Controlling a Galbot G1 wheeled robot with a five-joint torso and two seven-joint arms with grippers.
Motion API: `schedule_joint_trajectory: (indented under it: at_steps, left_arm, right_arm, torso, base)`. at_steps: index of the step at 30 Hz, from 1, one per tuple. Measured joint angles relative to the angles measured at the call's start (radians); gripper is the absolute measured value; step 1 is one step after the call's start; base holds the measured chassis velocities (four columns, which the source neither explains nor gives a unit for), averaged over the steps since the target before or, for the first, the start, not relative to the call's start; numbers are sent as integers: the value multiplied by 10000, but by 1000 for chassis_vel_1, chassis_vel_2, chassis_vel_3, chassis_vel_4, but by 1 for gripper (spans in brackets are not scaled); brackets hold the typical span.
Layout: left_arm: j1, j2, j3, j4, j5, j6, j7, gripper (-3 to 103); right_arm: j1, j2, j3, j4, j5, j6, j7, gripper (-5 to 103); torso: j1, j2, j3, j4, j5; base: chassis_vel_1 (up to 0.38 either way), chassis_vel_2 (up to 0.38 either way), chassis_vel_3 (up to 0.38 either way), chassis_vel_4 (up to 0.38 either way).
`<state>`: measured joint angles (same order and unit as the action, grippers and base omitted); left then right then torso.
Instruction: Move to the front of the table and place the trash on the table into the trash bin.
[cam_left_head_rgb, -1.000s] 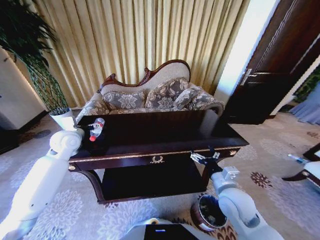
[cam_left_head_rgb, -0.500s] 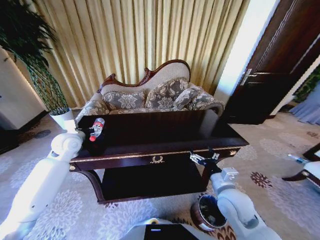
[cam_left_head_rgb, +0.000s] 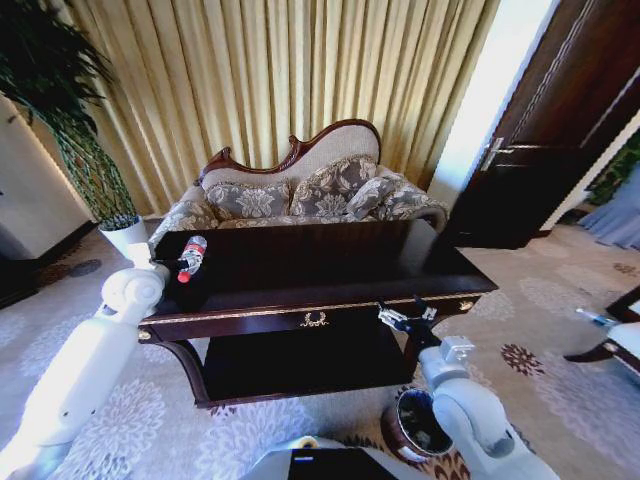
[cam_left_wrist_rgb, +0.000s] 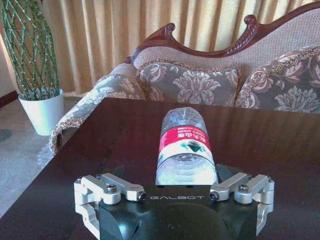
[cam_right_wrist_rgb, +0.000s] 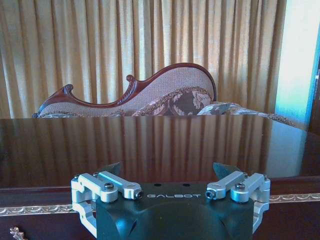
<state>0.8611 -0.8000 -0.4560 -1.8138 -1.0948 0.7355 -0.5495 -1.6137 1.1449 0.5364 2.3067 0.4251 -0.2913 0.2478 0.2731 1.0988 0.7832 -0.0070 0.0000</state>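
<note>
I stand at the front of the large dark glossy wooden table (cam_left_head_rgb: 330, 265) with gold trim and a gold wreath emblem on its front edge.

Left gripper (cam_left_wrist_rgb: 174, 176): over the table's far-left corner, at about 10 o'clock from me. Fingers spread, on either side of the cap end of the clear plastic bottle with a red-white label (cam_left_wrist_rgb: 183, 146). The bottle lies on its side on the tabletop, its red cap toward my palm, its length pointing away toward the patterned sofa with a carved wooden frame (cam_left_wrist_rgb: 210, 82). Whether the fingers touch the bottle I cannot tell. In the head view the same bottle (cam_left_head_rgb: 190, 257) shows its red cap.

Right gripper (cam_left_head_rgb: 405, 318): at the table's front edge, about 1 o'clock, low and near the gold trim. Fingers apart, nothing between them.

Small dark cylindrical trash bin (cam_left_head_rgb: 412, 425): on the carpet at about 2 o'clock, close beside my right arm, below the table's front-right corner. Its inside looks black; contents cannot be made out.
</note>
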Motion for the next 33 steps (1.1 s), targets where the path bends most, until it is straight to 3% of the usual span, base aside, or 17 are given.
schedule_joint_trajectory:
  at_steps: [7,9,11,14,16,24,26,31,32,33]
  left_arm:
    - [-15,-86,35,12,-166,-2,-71,103]
    - [11,-99,-2,-65,-406,-2,-146,96]
    - [24,-99,-19,-84,-440,-3,-147,96]
    - [72,-100,-89,-125,-503,-2,-146,81]
    - [79,-100,-104,-126,-505,-3,-146,81]
    - [351,-63,-409,-163,-477,-9,-59,45]
    - [379,-57,-443,-168,-472,-9,-42,45]
    - [478,-19,-624,-219,-284,-5,310,33]
    - [494,-15,-671,-258,-240,-5,435,33]
    - [594,13,-775,-406,150,-60,940,32]
  right_arm:
    - [-47,-8,55,30,7,39,-9,100]
    - [-41,-50,87,35,29,55,-12,100]
    - [-32,-64,93,35,36,60,-12,100]
    - [45,-103,100,13,62,72,-13,100]
    - [63,-106,101,5,66,73,-13,100]
    - [230,-179,58,-98,128,78,-14,100]
    - [245,-182,55,-101,139,78,-12,100]
    - [252,-176,40,-47,188,78,36,100]
    - [247,-174,37,-12,206,78,62,100]
    - [234,-171,30,130,303,78,160,100]
  torso:
    - [0,0,0,-1,-1]
    - [0,0,0,-1,-1]
    - [0,0,0,-1,0]
    - [0,0,0,0,0]
    - [0,0,0,-1,0]
    - [-1,0,-1,0,1]
    - [0,1,0,-1,1]
    - [0,0,1,1,-2]
    - [0,0,0,1,-2]
    - [0,0,0,-2,0]
  base:
    - [0,0,0,0]
    - [0,0,0,0]
    - [0,0,0,0]
    - [0,0,0,0]
    - [0,0,0,0]
    - [0,0,0,0]
    - [0,0,0,0]
    - [0,0,0,0]
    - [0,0,0,0]
    - [0,0,0,0]
